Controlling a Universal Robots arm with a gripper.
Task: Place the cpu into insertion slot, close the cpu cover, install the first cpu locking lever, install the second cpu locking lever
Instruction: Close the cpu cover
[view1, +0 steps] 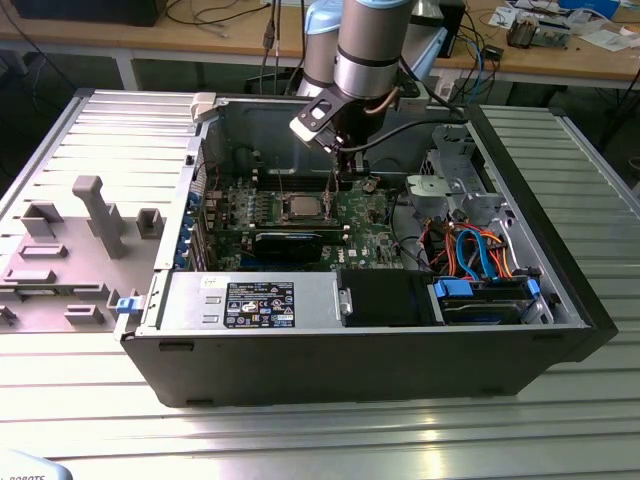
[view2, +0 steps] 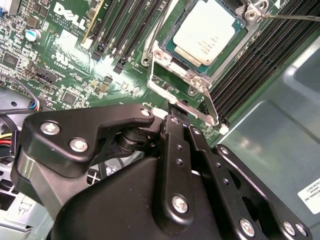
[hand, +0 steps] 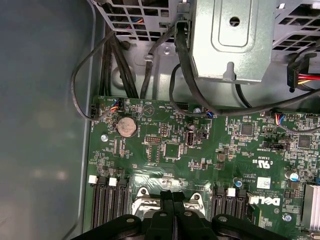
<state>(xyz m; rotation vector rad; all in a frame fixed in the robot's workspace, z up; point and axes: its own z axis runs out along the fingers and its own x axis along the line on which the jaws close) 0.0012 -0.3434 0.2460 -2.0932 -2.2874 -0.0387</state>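
Jaws together, nothing visible between them: in both wrist views the two black fingertips (view2: 172, 132) meet along a thin seam, pointing down at the motherboard. The arm (view1: 370, 50) drops in from the top centre of the exterior view into the open computer case (view1: 560, 330) lying on the slatted table (view1: 300, 440). The cpu (view2: 210, 32) is seated in the insertion slot (view1: 284, 207), right in the middle of the exterior view, pale metal top facing up. The cpu cover (view2: 182, 67) still stands open, raised at the socket's side. The tips hover just beside the socket, towards the exterior view's right of it, and in the second wrist view they sit almost on the raised cover's metal frame. So closing the cover looks like the step in hand, with the chip apparently dealt with. Doing it well probably means using the closed tips as one blunt pusher: staying square on the frame, pushing it over steadily, then down onto the chip without jabbing. The risk, by the look of it, is the bar springing off the tips, which could then skid onto the chip's top or into the memory slots (view2: 125, 25) just beside the socket. A slow, firm push seems the safe way.
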